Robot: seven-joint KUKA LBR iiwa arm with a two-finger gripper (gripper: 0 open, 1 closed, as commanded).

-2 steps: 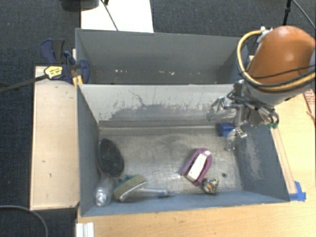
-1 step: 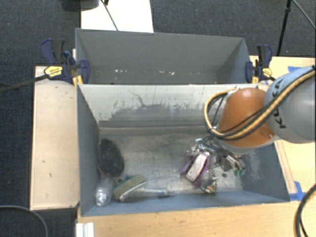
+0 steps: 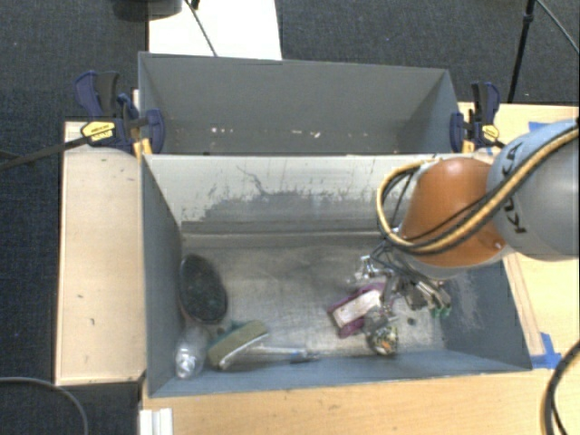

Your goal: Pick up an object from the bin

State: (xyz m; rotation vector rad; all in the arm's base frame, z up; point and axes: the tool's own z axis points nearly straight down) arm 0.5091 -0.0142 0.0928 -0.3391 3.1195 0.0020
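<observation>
Purple packet (image 3: 354,310) on right of bin (image 3: 272,198) floor, just beside claw (image 3: 401,297) low inside; claw spread impossible to tell. Likely reach-to-grasp step. Next: centring over packet, closing, lifting clear.

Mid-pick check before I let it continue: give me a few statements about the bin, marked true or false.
1. The gripper is in the right half of the grey metal bin. True.
2. The dark oval brush-like thing lies against the right wall. False: it lies by the left wall.
3. The small purple flat packet lies right beside the gripper. True.
4. The pale green pad sits at the far wall. False: it lies by the near wall, left of centre.
</observation>
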